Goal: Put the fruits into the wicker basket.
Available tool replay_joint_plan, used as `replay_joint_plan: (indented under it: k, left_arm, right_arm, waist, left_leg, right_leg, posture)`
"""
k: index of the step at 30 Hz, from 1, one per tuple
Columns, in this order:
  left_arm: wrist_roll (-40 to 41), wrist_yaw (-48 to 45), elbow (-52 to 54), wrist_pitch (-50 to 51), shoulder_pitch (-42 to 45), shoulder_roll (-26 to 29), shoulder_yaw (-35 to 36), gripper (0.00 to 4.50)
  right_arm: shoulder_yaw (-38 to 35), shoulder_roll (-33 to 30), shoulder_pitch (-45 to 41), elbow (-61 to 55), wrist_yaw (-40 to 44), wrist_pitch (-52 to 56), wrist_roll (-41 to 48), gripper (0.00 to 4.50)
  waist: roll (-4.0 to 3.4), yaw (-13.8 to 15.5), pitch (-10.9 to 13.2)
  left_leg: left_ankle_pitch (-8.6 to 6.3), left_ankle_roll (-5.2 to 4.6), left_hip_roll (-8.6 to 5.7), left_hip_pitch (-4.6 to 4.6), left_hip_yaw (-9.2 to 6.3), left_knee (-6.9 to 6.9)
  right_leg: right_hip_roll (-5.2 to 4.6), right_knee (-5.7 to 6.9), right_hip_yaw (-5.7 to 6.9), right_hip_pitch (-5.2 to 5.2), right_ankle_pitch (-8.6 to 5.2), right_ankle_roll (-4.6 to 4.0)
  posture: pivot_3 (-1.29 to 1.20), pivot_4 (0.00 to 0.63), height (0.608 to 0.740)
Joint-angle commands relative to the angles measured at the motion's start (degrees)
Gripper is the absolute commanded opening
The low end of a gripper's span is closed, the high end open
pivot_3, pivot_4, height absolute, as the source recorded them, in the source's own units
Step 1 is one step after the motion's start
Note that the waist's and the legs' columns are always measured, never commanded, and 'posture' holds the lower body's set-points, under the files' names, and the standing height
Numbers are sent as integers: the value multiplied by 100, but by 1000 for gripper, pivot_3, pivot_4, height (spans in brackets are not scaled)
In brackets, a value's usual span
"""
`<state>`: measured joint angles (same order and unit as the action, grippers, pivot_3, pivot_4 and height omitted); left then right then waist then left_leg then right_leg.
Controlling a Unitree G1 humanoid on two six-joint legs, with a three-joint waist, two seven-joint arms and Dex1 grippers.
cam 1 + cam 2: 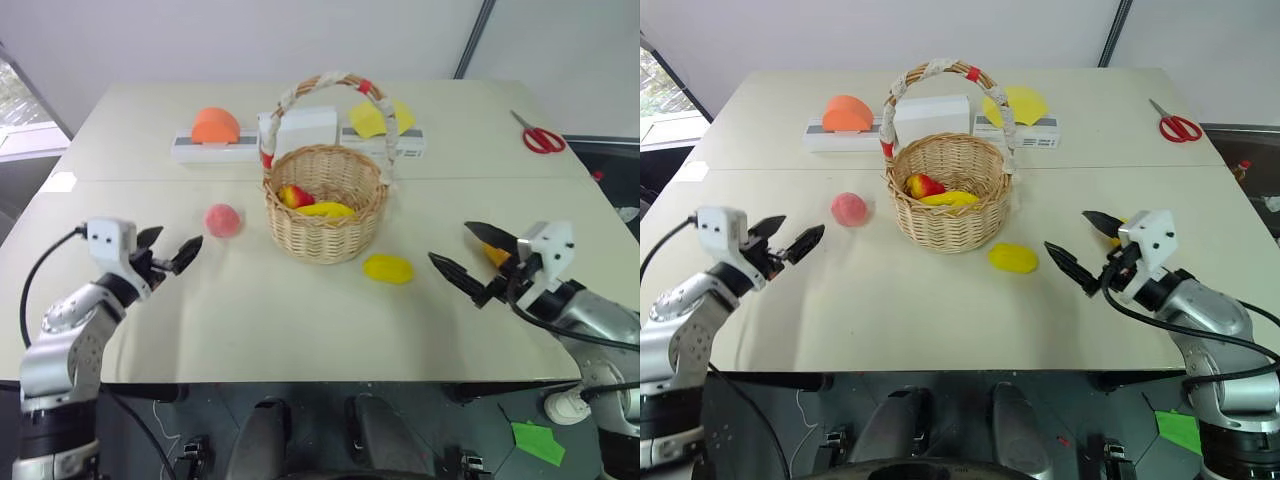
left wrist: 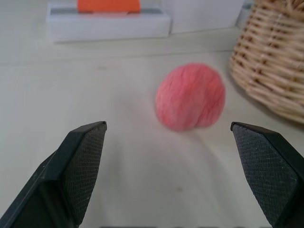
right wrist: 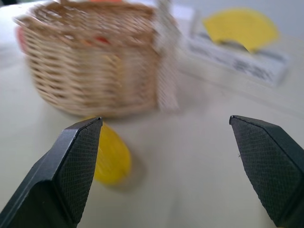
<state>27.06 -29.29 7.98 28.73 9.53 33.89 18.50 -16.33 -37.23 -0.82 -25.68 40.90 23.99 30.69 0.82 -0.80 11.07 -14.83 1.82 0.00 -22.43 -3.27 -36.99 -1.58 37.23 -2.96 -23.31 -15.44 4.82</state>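
Bench [image 1: 300, 320]: it is wide and pale, and it carries everything. The surface looks smooth, so I think a round fruit can roll away if I only push it.
Wicker basket [image 1: 325, 205]: it stands in the middle of the bench, between my two arms. The mango [image 1: 294, 196] lies already inside it, with something yellow beside it. I judge the tall handle [image 1: 330, 85] to be a risk: a claw that comes in low from the side may hit it or push the light basket.
Left claw [image 1: 168, 250]: its fingers are spread wide and it holds nothing. It hovers over the bench on the left side and points toward the peach.
Right claw [image 1: 470, 262]: it is also fully spread and empty, on the right side and turned inward.
Peach [image 2: 190, 97]: it lies on the bench just beside the left wall of the basket. In my left wrist view it sits ahead, between my two fingers but not yet inside them. If I close too early, the tips may knock it against the basket.
Lemon [image 1: 388, 268]: it lies in front of the basket at the right, near my right claw but apart from it. In my right wrist view it is partly behind one finger [image 3: 76, 166], so I am not centred on it and a grip from here could slip off its end.
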Motion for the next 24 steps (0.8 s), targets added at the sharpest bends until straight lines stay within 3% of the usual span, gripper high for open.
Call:
replay_joint_plan:
  k: [1, 7, 18, 21, 24]
  left_arm:
    - [-484, 77, -20, 275, 601, 318, -546, 4500]
    - [-961, 44, -780, 558, 1631, 311, -1304, 4500]
    - [-1418, 15, -2024, 1027, 2691, -114, -1914, 4500]
    - [-1533, 21, -2202, 975, 2846, -189, -1997, 3628]
    - [-1610, 7, -2210, 979, 2884, -169, -1983, 2397]
  right_arm:
    - [508, -88, -324, -641, 71, 327, 224, 4480]
    - [1172, 5, -813, -1067, -68, 675, 207, 4480]
    - [1661, 94, -952, -1207, -148, 621, 6, 4480]
    - [1755, 163, -946, -1194, -176, 538, -85, 4500]
    - [1794, 209, -961, -1177, -200, 484, -146, 4500]
  waist:
    - [0, 0, 0]
    - [2, -18, 1]
    - [4, -5, 2]
    - [4, -9, 2]
    - [4, -20, 2]
  left_leg:
    - [0, 0, -1, 0, -1, 0]
    - [0, 0, -5, -1, -1, 0]
    - [0, 0, -12, -6, -6, -6]
    - [0, 0, -13, -6, -7, -6]
    - [1, 0, -12, -6, -6, -6]
  right_leg:
    - [0, 0, 1, 0, 0, 0]
    - [2, 1, 3, -1, 1, 1]
    - [1, 3, 7, -3, 1, 2]
    - [2, 3, 8, -4, 1, 2]
    - [1, 7, 7, -6, 1, 2]
  posture:
    - [0, 150, 740]
    - [0, 150, 740]
    - [0, 150, 740]
    - [0, 150, 740]
    - [0, 150, 740]
